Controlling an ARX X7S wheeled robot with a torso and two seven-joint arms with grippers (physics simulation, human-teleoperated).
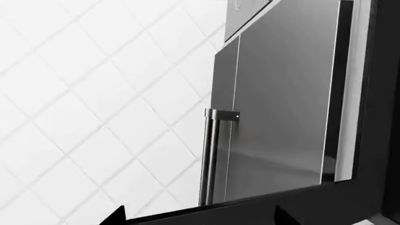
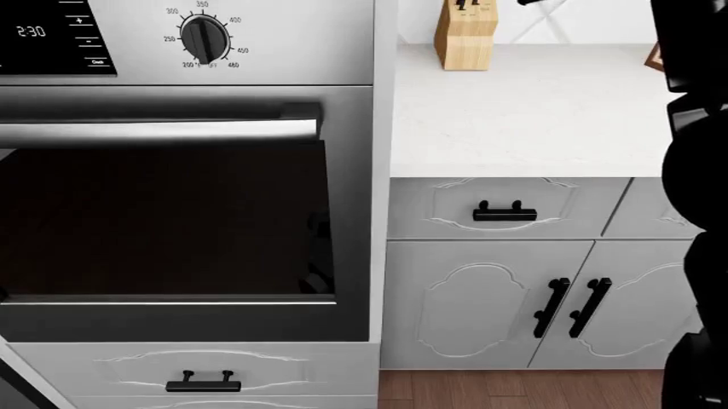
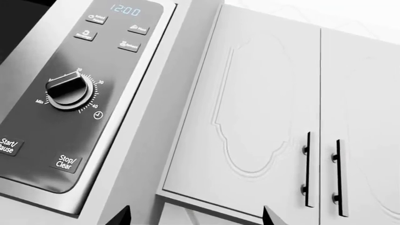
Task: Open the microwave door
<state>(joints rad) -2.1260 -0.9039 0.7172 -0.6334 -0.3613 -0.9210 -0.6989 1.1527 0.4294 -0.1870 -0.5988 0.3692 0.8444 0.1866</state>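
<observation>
The microwave shows only in the right wrist view: a steel control panel (image 3: 81, 93) with a lit 12:00 display, a timer dial (image 3: 67, 91) and Start/Pause and Stop/Clear buttons. A sliver of its dark door (image 3: 16, 33) shows beside the panel. My right gripper (image 3: 195, 220) is open, with only its two black fingertips in view, short of the panel's lower corner and holding nothing. My left gripper (image 1: 200, 220) is also open and empty. It faces a thick black frame (image 1: 375, 117); I cannot tell what this frame belongs to.
White upper cabinets with black bar handles (image 3: 322, 171) flank the microwave. The left wrist view shows a tiled wall (image 1: 93, 117) and a steel appliance with a vertical bar handle (image 1: 209, 154). In the head view: an oven (image 2: 170, 221), a counter (image 2: 512, 111), a knife block (image 2: 466, 34) and my right arm (image 2: 694, 213).
</observation>
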